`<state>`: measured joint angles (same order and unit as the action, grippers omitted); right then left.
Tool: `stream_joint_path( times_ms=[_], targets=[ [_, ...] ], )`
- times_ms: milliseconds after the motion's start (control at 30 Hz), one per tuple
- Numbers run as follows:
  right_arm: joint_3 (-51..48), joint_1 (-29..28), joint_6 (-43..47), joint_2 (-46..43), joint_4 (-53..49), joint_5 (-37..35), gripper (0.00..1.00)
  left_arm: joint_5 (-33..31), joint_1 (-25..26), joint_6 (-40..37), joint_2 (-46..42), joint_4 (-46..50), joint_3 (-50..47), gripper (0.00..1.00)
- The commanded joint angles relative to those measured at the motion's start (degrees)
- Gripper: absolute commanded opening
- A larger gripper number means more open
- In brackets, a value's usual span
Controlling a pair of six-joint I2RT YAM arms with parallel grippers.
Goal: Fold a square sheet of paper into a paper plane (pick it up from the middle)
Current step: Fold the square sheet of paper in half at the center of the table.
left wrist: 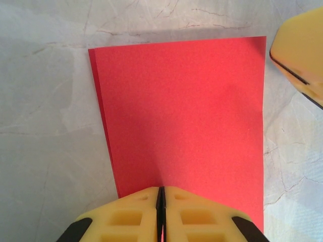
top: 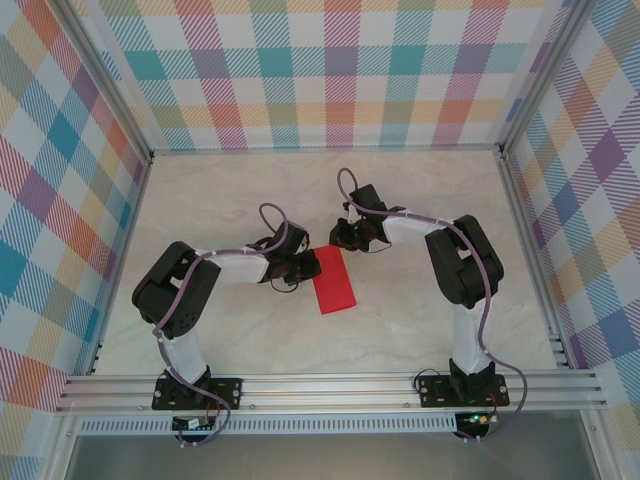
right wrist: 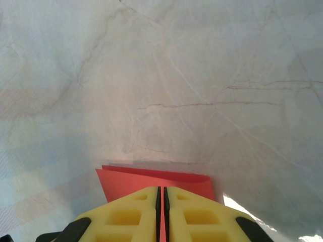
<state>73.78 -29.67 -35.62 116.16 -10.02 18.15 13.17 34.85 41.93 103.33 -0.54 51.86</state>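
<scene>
1. Lying flat on the marble-pattern table (top: pixel 220 200), the red sheet of paper (top: pixel 333 280) is doubled into a narrow rectangle. It sits between the two arms, near the table's middle.
2. The left wrist view shows a lower layer peeking out slightly along one edge.
3. The left gripper (left wrist: pixel 160 190) has its jaws closed together, tips over the sheet's left long edge. Whether they pinch the paper cannot be told.
4. The right gripper (right wrist: pixel 161 189) has its jaws slightly open, tips over the sheet's far short end.
5. The two grippers are near each other, not touching.
</scene>
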Motion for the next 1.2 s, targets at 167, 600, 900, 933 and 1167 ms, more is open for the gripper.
stream_joint_path(
  times_ms=[167,600,900,933,1167],
  targets=[
    [1.1,0.2,-0.9,4.1,-2.2,-2.7,0.12,-3.9,0.8,-1.4,1.7,10.3,-2.8,0.11],
    [-10.5,0.1,-1.0,-11.8,-2.0,6.9,0.16,-3.7,0.8,-1.4,1.7,10.3,-2.3,0.11],
    [-17.5,-0.8,-0.8,-13.3,-2.2,9.0,0.15,-3.8,0.8,-1.4,1.6,10.7,-1.4,0.11],
    [-17.8,-0.8,-0.8,-13.0,-2.4,8.5,0.14,-3.8,0.8,-1.4,1.6,10.8,-1.4,0.11],
    [-18.7,-0.8,-0.8,-11.0,-3.1,5.3,0.13,-3.4,0.8,-1.5,0.8,11.3,-0.9,0.11]
  ],
)
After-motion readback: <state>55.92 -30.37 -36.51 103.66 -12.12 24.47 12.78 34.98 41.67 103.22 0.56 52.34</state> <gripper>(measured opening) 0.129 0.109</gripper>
